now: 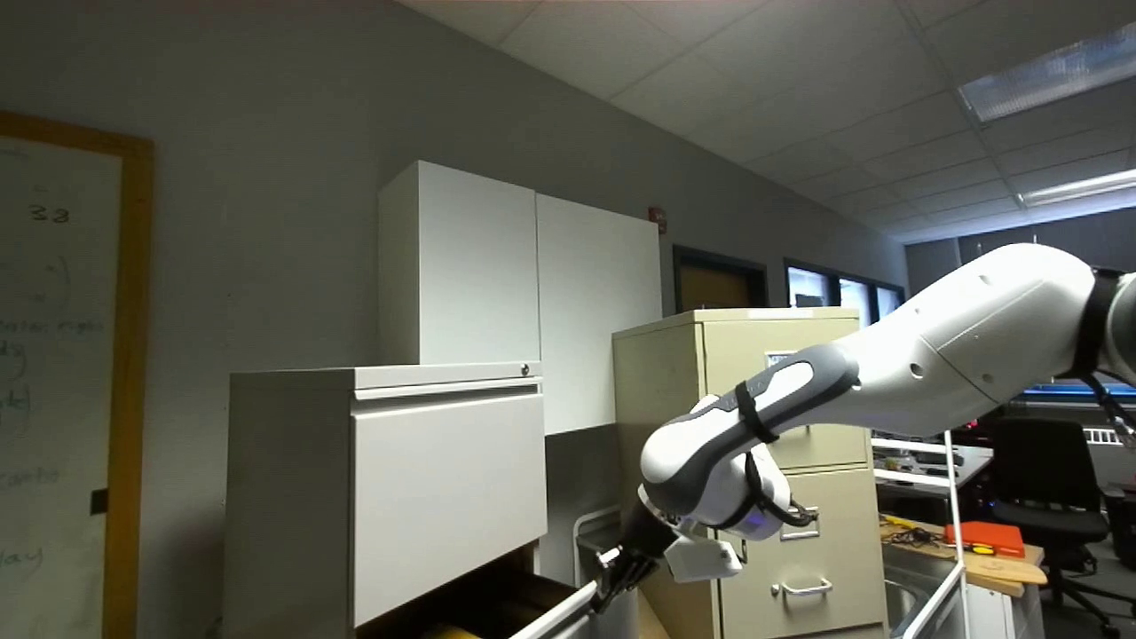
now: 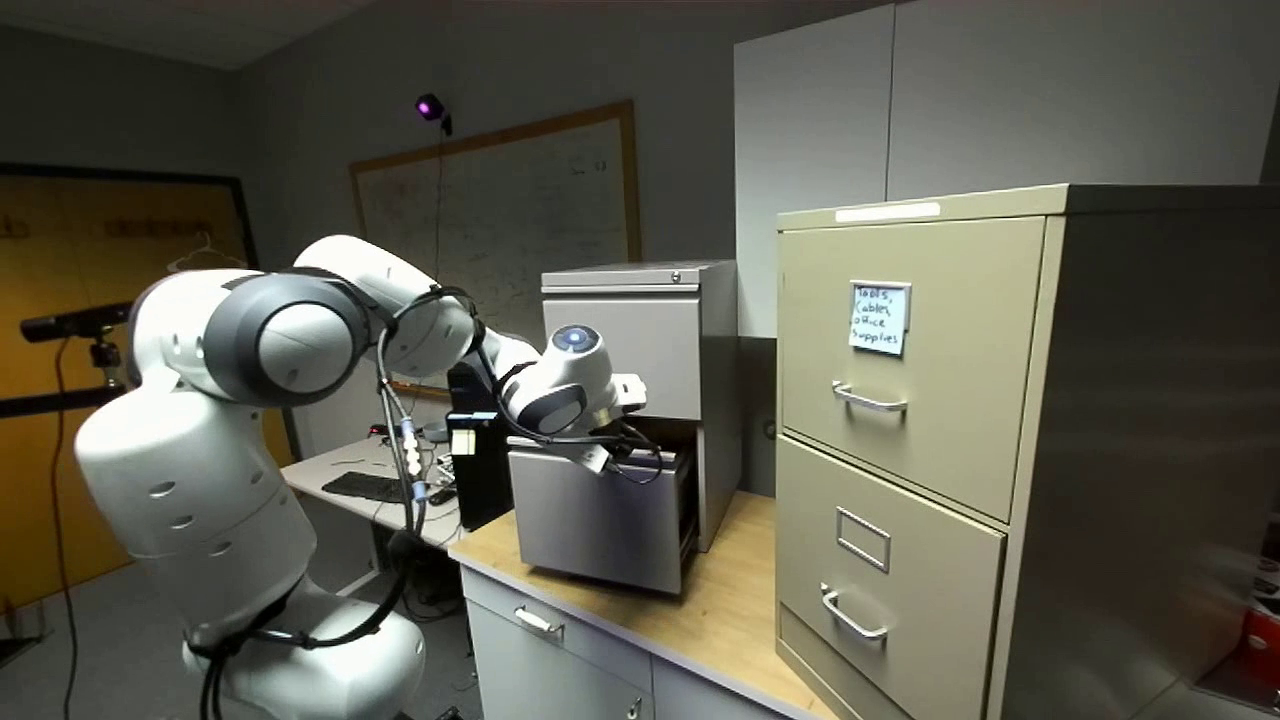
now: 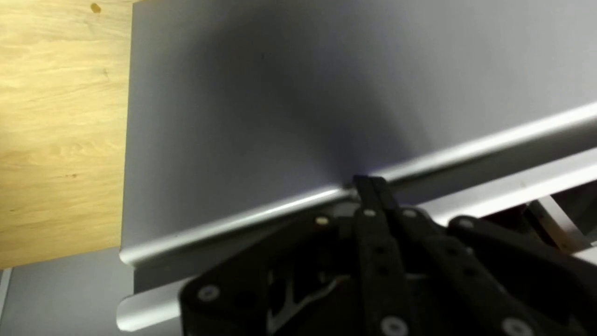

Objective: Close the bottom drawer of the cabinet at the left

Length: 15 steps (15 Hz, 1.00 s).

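The pale grey cabinet (image 1: 448,497) stands on a wooden counter and also shows in an exterior view (image 2: 660,345). Its top drawer is closed. Its bottom drawer (image 2: 600,530) is pulled out part way, and its front panel fills much of the wrist view (image 3: 224,121). My gripper (image 3: 371,179) is shut with its fingertips together and nothing seen between them. The tips lie at the top lip of the drawer front; whether they touch it I cannot tell. The gripper (image 1: 608,590) also shows at the drawer's front edge in an exterior view.
A beige filing cabinet (image 2: 910,400) with handled drawers stands beside the cabinet on the wooden counter (image 2: 740,600). A white wall cupboard (image 1: 479,275) hangs behind. A desk with a keyboard (image 2: 365,487) is on the far side. Loose cables hang from the arm.
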Motion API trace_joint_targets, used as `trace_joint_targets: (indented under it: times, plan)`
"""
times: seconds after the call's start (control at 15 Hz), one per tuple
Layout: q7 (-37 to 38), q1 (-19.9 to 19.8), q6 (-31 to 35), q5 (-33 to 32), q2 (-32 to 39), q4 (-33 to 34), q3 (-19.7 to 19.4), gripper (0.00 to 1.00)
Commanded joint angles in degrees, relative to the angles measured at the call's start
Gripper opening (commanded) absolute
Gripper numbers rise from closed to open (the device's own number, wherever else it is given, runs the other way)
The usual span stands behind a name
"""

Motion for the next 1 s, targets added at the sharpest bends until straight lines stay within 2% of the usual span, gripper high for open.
trace_joint_targets:
  times: [0.0,0.2,0.73,0.8,0.93]
  plan:
    - [-7.3,4.5,-0.3,7.9,7.1,9.2,-2.2,0.0]
    - [-11.8,4.6,-2.1,11.6,12.2,14.7,-2.9,0.0]
    - [-17.3,1.1,-11.9,17.2,25.2,32.3,-2.7,0.0]
    - [-16.5,-5.8,-12.7,16.3,26.5,34.3,4.1,0.0]
    - [-15.7,-8.9,-14.5,15.2,29.5,38.6,6.9,0.0]
